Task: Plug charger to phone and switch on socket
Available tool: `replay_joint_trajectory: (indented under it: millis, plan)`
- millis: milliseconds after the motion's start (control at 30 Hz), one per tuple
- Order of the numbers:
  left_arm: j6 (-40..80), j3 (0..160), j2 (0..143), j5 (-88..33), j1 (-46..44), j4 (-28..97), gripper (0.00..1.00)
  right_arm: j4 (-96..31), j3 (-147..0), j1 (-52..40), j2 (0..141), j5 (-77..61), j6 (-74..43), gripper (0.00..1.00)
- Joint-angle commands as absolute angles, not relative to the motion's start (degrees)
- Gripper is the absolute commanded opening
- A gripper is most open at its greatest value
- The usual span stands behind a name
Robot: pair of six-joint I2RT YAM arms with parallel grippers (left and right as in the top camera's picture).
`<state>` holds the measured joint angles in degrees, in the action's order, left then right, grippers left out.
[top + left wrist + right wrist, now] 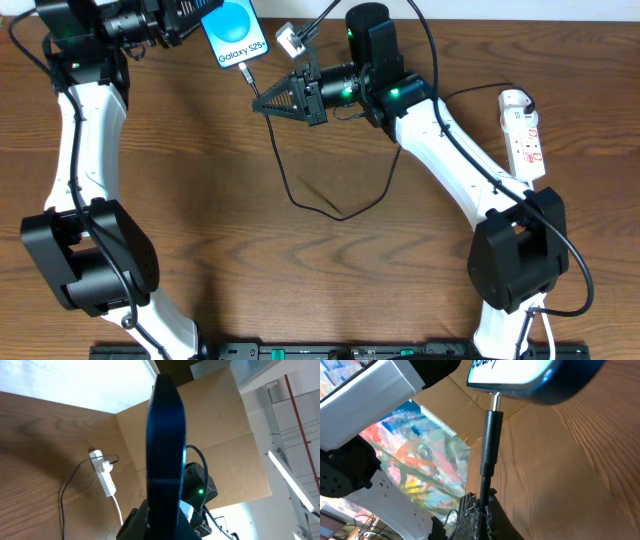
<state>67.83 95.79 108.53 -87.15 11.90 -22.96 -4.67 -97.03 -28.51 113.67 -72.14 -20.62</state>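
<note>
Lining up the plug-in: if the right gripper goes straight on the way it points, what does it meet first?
The phone, at its bottom edge. The right gripper holds the charger connector, whose metal tip seems to be at that edge; how deep it sits is unclear.

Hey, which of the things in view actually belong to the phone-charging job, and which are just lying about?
Part of the job:
- phone, held by the left gripper
- charger, pinched in the right gripper
- socket

Just lying about:
- cardboard sheet
- colourful painted panel
</note>
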Motion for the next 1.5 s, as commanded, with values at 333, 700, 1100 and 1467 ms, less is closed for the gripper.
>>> replay_joint_trajectory:
  millis: [333,700,1100,1467]
  plan:
    - [66.46,96.55,106.61,-86.78,12.84,-23.51,0.07,-4.51,-97.34,-28.03,112.73,-74.13,-21.23,0.01]
    - [66.46,96.55,106.61,-87.83,12.82,-23.51,0.07,-3.36,-97.34,-27.03,112.73,-74.08,-21.87,0.01]
    - [66.48,96.55,106.61,-87.83,12.78,-23.49,0.07,-3.38,-97.34,-27.03,112.73,-73.84,-21.89,0.01]
    - [66.48,96.55,106.61,-87.61,11.31,-23.49,0.07,-3.4,-97.34,-27.09,112.73,-73.45,-22.31,0.01]
